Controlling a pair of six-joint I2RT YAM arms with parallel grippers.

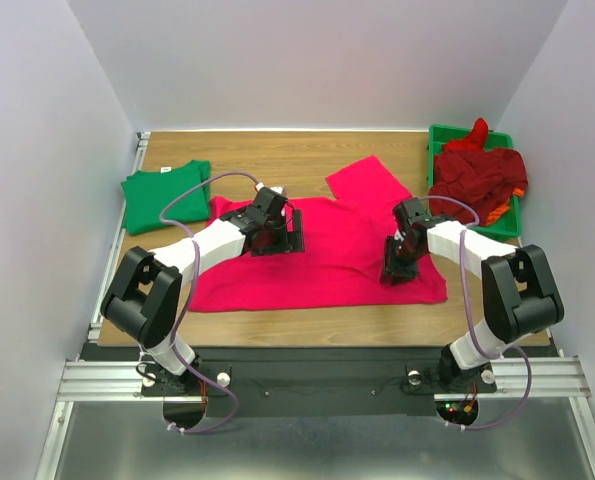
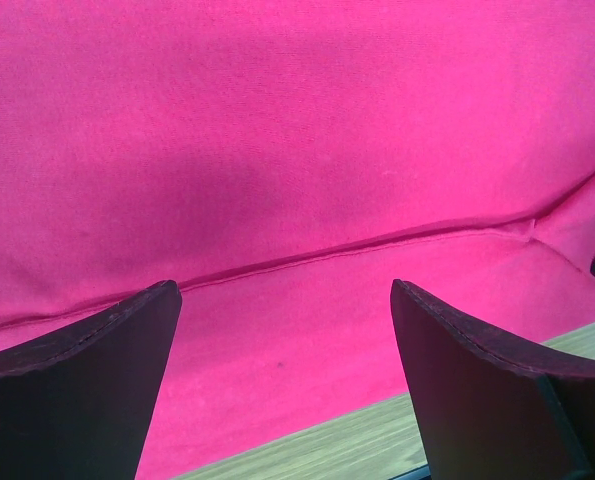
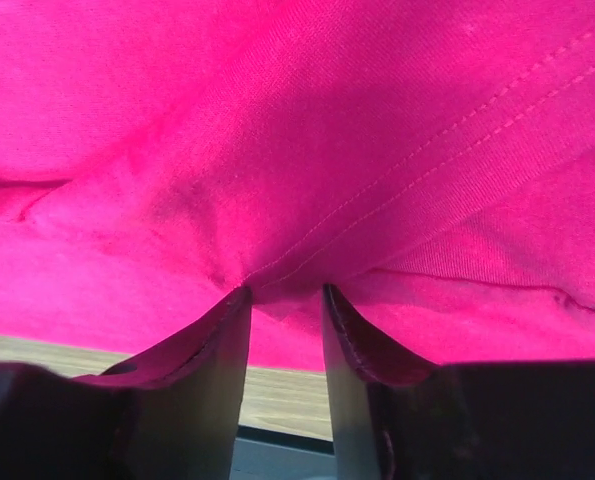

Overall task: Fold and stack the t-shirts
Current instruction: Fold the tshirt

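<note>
The pink shirt lies spread out in the middle of the table. The left gripper is wide open just over a seam and holds nothing. The right gripper has its fingers almost together and is closing on the pink cloth by the hem. I think the job now is folding this shirt. The left one should go down and grab its edge too. Then both should lift and fold together, slowly, so no wrinkles come.
</note>
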